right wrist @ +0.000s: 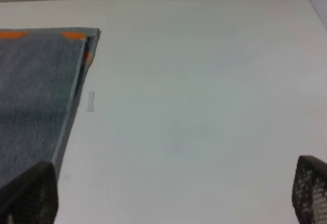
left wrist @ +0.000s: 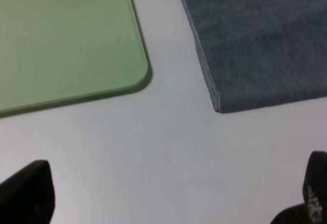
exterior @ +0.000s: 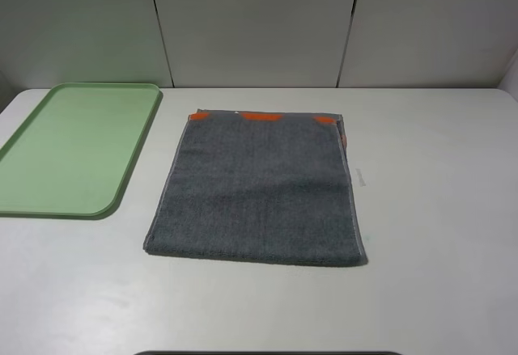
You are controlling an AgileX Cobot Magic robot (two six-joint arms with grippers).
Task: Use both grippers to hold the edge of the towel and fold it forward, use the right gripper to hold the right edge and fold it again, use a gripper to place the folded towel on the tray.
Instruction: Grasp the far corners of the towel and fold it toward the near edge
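Left pincer [left wrist: 171, 196] and right pincer [right wrist: 173, 193]: both spread, pinching nothing, over bare worktop [exterior: 437, 209]. The towel [exterior: 257, 189] lies flat ahead of and between them. Its near left corner is ahead of the left pincer, and its right edge is just inboard of the right pincer. The tray [exterior: 77, 149] lies ahead and outboard of the left pincer, apart from the towel.

The towel appears doubled, so the forward fold is judged done. Step in hand: second fold. Next move: the right pincer lowers onto the right edge, grips both layers and carries them leftward.

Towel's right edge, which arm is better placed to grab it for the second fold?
Probably right: the right gripper hangs open beside that edge of the towel; the left gripper is by its left corner, near the tray.
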